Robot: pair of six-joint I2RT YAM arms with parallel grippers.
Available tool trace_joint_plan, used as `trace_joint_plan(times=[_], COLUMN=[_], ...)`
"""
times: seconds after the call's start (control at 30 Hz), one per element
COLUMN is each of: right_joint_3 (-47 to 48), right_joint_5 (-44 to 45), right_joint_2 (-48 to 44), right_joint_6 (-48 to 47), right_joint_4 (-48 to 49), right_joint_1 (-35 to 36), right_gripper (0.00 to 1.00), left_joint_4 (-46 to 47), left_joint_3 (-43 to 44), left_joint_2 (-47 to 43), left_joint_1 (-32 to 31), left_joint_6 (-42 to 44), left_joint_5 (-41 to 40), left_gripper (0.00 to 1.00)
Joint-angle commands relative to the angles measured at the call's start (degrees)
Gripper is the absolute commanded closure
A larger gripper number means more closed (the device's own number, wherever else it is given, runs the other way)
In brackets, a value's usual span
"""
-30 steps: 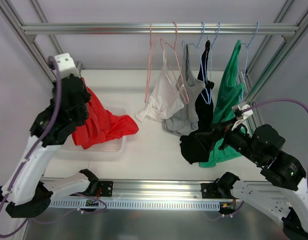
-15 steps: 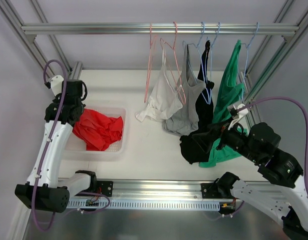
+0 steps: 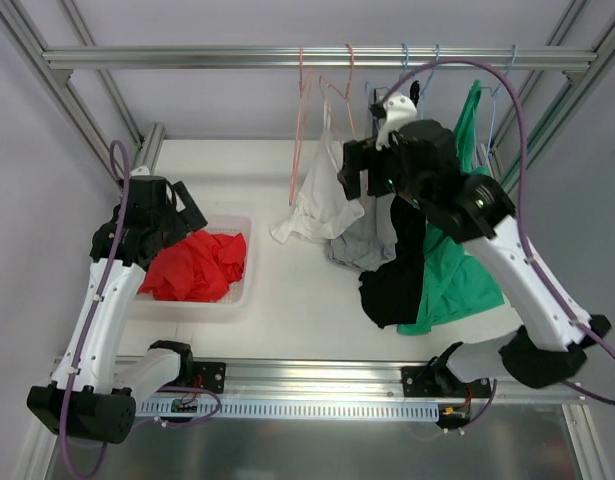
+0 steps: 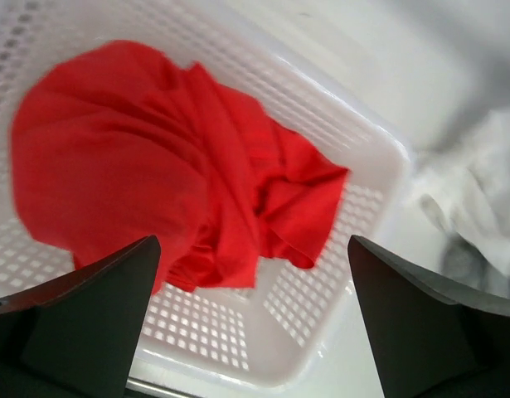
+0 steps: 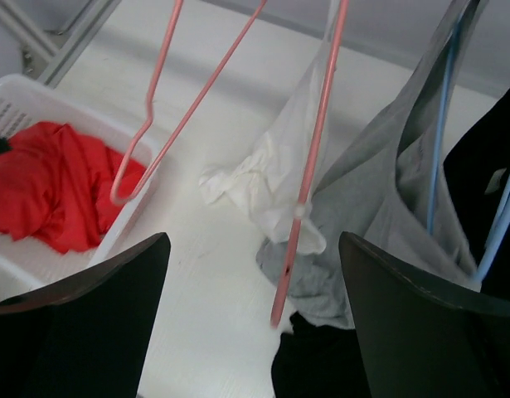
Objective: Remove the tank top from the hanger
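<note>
My left gripper (image 4: 255, 290) hangs wide open and empty over the red tank top (image 4: 147, 157). I was holding it a second ago, and it now lies in the white basket (image 4: 337, 332) at left, off its hanger. My right gripper (image 5: 255, 323), also spread and empty, has swung up from the black top (image 3: 392, 285) to face the white tank top (image 5: 267, 178) on its pink hanger (image 5: 317, 124). A bare pink hanger (image 5: 167, 116) and a grey top (image 5: 387, 224) crowd either side.

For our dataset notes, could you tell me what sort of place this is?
Probably a lab test cell, not a home: tank tops hang from a bare aluminium frame over a white table, and a red garment lies in a plastic basket.
</note>
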Motion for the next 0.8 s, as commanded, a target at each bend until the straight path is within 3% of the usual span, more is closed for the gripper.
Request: trace_joint_plan(times=[0.0, 0.17, 0.23, 0.4, 0.47, 0.5, 0.63, 0.77], right_joint_3=[11.6, 22.3, 24.9, 27.8, 28.8, 29.0, 29.4, 28.6], right_joint_5=[6.1, 3.9, 1.4, -2.5, -3.7, -4.0, -3.2, -2.1], right_joint_2=[9.2, 21.4, 23.7, 26.8, 27.0, 26.9, 26.1, 24.5], right_joint_6=[-4.8, -7.3, -7.2, -5.4, -4.7, -4.1, -1.4, 1.3], right_joint_4=[-3.5, -4.8, -4.8, -4.8, -4.6, -4.5, -3.2, -0.3], right_joint_1=[-2.3, -6.7, -8.7, -9.4, -9.3, -9.4, -9.0, -8.8], right_gripper=[0.13, 0.20, 0.28, 0.66, 0.70, 0.79, 1.00, 1.00], left_joint_4=[1.2, 1.3, 1.4, 1.5, 1.6, 1.6, 2.3, 4.1], left_joint_3=[5.1, 3.2, 0.8, -5.4, -6.8, -8.0, -11.2, -13.6], left_joint_2=[-4.1, -12.6, -16.6, -23.8, -25.7, -26.0, -25.8, -25.8], left_joint_1=[-3.2, -10.5, -12.2, -12.3, -12.3, -12.3, -12.3, -12.3], left_joint_6=[7.7, 11.8, 12.3, 14.4, 15.3, 15.6, 16.0, 15.8], left_joint_5=[18.0, 23.2, 24.8, 23.6, 23.4, 23.4, 23.1, 23.7], left_gripper=[0.01, 0.01, 0.01, 0.01, 0.01, 0.01, 0.01, 0.01])
